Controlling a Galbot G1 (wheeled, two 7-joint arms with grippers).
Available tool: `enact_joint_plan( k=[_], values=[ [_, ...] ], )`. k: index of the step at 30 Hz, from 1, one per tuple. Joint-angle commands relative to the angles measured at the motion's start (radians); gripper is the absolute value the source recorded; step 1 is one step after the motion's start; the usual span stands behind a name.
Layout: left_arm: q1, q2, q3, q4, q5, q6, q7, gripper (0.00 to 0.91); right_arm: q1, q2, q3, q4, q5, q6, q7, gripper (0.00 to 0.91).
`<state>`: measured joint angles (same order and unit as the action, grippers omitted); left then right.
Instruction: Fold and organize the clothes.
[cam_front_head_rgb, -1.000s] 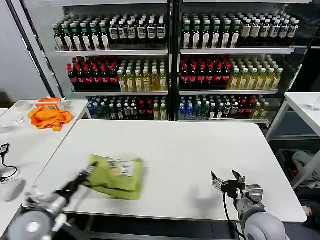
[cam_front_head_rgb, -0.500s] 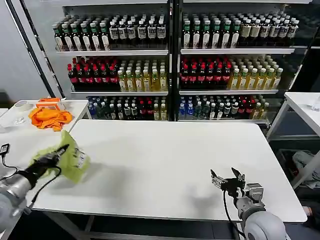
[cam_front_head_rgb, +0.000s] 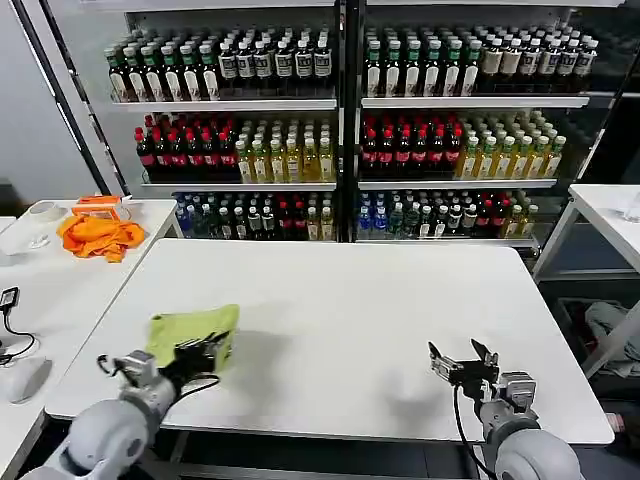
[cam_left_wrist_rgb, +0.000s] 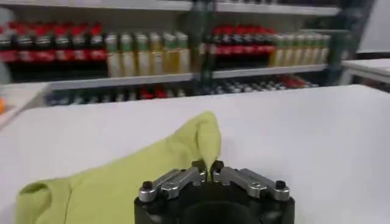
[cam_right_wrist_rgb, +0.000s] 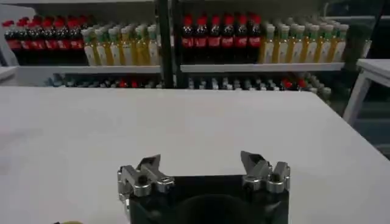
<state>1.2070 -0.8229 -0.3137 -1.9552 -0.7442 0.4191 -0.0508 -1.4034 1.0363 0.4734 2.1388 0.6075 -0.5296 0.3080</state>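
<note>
Lime T-shirt (cam_front_head_rgb: 190, 335) swung back over the surface (cam_front_head_rgb: 380, 300) near its front-left corner, left hand (cam_front_head_rgb: 205, 350) clamped on it, right hand (cam_front_head_rgb: 463, 362) apart near front-right edge.

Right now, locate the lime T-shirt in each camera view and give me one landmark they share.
Head view: the lime T-shirt hangs spread out over the white table's near-left part, with the left gripper shut on its right edge.
Left wrist view: it rises in a fold right behind the shut fingers.
Right wrist view: not in it.
Shared landmark: the bottle shelves behind the table.
</note>
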Motion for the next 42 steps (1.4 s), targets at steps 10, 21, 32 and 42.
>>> enact_joint_plan(
  k=[10,21,32,42],
  values=[
    [-0.452,-0.297,0.512,0.270,0.102,0.006,-0.041,0.020,-0.018,0.014,0.026,-0.002,-0.008,-0.001,-0.001,0.907],
    [-0.555,-0.451,0.591,0.434,0.198,-0.109,-0.009,0.907,-0.005,0.015,0.020,0.003,0.002,-0.002,-0.033,0.907],
    [-0.318,-0.337,0.269,0.233,0.081,-0.225,0.011,0.907,0.230,0.036,-0.163,-0.087,0.116,0.014,-0.061,0.907],
    [-0.014,-0.243,0.013,0.067,0.066,-0.266,-0.002,0.907,0.567,0.156,-0.355,-0.342,0.358,0.012,-0.063,0.907]
  ],
)
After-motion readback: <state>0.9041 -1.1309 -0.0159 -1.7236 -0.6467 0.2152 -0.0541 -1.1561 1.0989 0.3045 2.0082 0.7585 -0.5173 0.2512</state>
